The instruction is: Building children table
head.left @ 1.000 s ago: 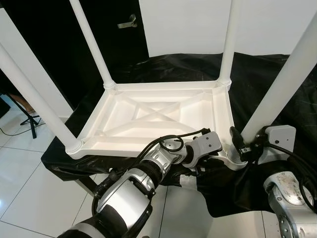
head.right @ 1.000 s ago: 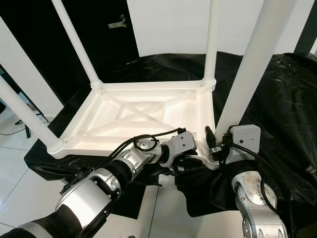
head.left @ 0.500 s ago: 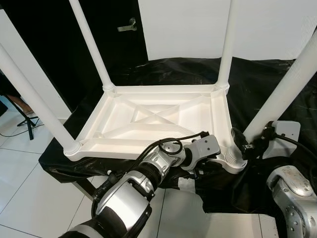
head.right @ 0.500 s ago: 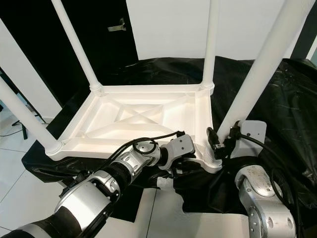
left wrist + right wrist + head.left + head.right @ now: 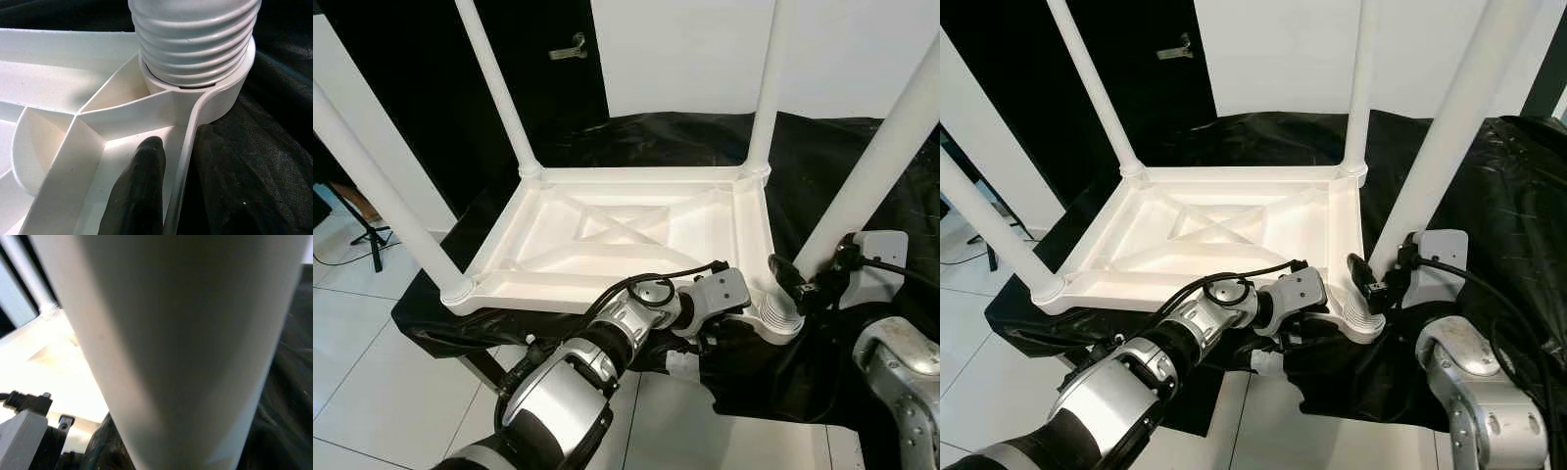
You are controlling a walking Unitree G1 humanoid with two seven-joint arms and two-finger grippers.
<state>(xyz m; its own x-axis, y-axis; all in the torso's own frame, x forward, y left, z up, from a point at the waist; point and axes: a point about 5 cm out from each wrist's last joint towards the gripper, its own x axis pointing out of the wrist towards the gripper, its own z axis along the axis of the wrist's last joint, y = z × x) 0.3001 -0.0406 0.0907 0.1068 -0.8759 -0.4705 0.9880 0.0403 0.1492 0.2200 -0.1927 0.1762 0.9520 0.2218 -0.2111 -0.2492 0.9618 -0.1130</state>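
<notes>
A white children's table (image 5: 626,230) lies upside down on a black cloth, with its legs pointing up. The near right leg (image 5: 881,166) stands tilted in its corner socket, and its ribbed threaded end (image 5: 195,39) still shows above the socket. My right gripper (image 5: 801,284) is shut on this leg just above the base; the leg (image 5: 186,342) passes close in front of the right wrist camera. My left gripper (image 5: 732,318) is shut on the table's near rim (image 5: 188,147) beside that corner. One black finger (image 5: 142,196) lies inside the rim.
The black cloth (image 5: 842,147) covers the work surface and hangs over its near edge. White tiled floor (image 5: 382,392) lies below to the left, with a tripod foot (image 5: 367,240). Behind stand a black door with a handle (image 5: 570,46) and a white wall (image 5: 685,49).
The view has shifted slightly. My right arm has moved a little to the right while holding the near right leg. The left gripper stays on the rim.
</notes>
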